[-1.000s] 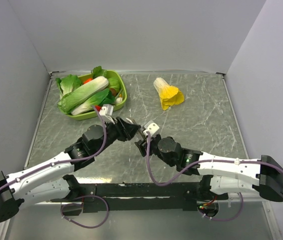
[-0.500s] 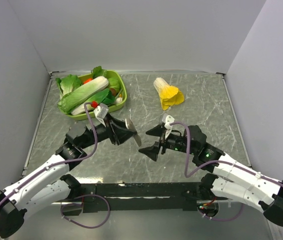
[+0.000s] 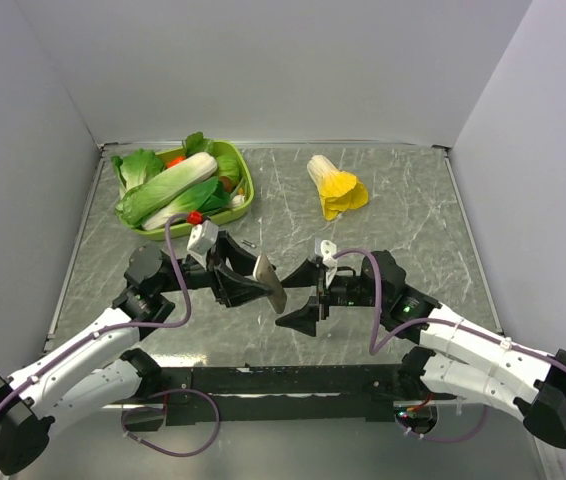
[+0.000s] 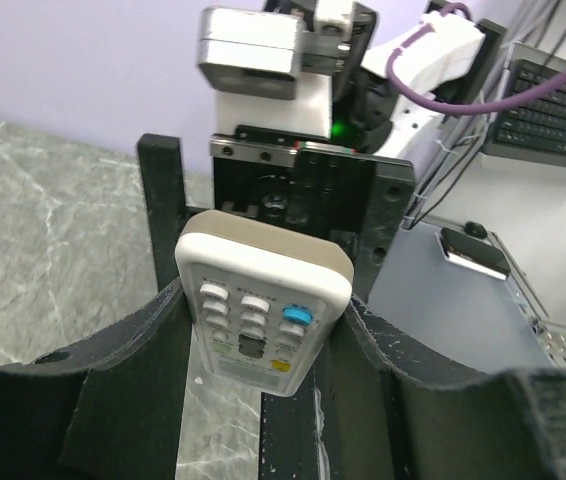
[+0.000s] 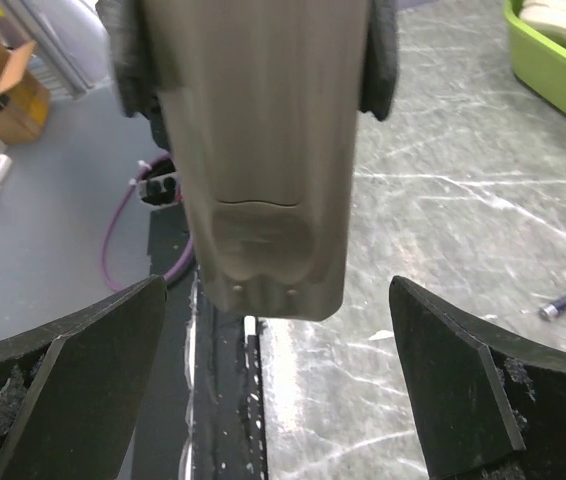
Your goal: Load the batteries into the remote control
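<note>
My left gripper (image 3: 260, 281) is shut on the remote control (image 3: 270, 282) and holds it above the middle of the table. In the left wrist view the remote's white button face (image 4: 259, 305) sits between my fingers (image 4: 133, 370). In the right wrist view its plain grey-beige back (image 5: 263, 150) faces the camera, battery cover closed. My right gripper (image 3: 301, 296) is open and empty just right of the remote, its fingers (image 5: 73, 385) spread wide on either side of it. One small dark battery (image 5: 563, 300) lies on the table, also in the top view (image 3: 248, 243). The other battery is out of view.
A green tray (image 3: 246, 192) with toy vegetables stands at the back left. A yellow-and-white toy cabbage (image 3: 335, 187) lies at the back centre. Grey walls close in the table on three sides.
My right gripper stayed near the remote, rose a little and opened wide. My left gripper swung the remote a little upward, still holding it.
</note>
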{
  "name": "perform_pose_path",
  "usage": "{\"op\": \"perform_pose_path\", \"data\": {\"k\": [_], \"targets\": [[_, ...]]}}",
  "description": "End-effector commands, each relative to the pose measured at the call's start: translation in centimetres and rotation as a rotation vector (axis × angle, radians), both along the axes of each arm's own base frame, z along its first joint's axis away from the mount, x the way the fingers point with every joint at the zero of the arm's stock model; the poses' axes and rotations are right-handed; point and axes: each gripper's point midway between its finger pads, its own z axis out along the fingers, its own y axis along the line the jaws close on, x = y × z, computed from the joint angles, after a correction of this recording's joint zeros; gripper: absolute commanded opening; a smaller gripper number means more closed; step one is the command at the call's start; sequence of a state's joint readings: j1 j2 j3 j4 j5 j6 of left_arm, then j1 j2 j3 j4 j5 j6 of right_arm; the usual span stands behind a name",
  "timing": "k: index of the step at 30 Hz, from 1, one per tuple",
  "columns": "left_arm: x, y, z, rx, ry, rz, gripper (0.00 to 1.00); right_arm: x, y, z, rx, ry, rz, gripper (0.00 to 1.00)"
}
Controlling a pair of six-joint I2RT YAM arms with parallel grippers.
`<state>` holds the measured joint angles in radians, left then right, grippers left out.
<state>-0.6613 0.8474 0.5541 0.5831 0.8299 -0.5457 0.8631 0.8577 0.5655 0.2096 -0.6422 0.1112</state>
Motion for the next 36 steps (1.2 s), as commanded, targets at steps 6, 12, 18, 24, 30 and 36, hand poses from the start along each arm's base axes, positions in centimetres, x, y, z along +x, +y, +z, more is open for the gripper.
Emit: {"op": "perform_pose_path", "data": {"k": [6, 12, 18, 24, 30, 36], "targets": [[-1.7, 0.4, 2.3, -0.070, -0.120, -0.070, 0.03, -0.3, 1.1, 2.1, 0.077, -0.023, 0.065, 0.97], [-1.7, 0.2, 1.8, -0.060, -0.109, -0.088, 0.03, -0.3, 1.6, 2.8, 0.096, -0.022, 0.085, 0.92], [-1.6, 0.1, 1.2, -0.050, -0.094, -0.094, 0.03, -0.3, 2.0, 3.2, 0.106, -0.023, 0.090, 0.89], [-1.7, 0.0, 1.1, -0.047, -0.096, -0.100, 0.03, -0.5, 2.4, 3.3, 0.104, -0.019, 0.102, 0.81], [-1.7, 0.2, 1.4, -0.051, -0.101, -0.082, 0.05, -0.7, 2.5, 3.1, 0.102, -0.015, 0.109, 0.48], [0.0, 0.2, 1.1, -0.034, -0.032, 0.019, 0.44, 0.4, 2.2, 3.1, 0.096, -0.020, 0.033, 0.12]]}}
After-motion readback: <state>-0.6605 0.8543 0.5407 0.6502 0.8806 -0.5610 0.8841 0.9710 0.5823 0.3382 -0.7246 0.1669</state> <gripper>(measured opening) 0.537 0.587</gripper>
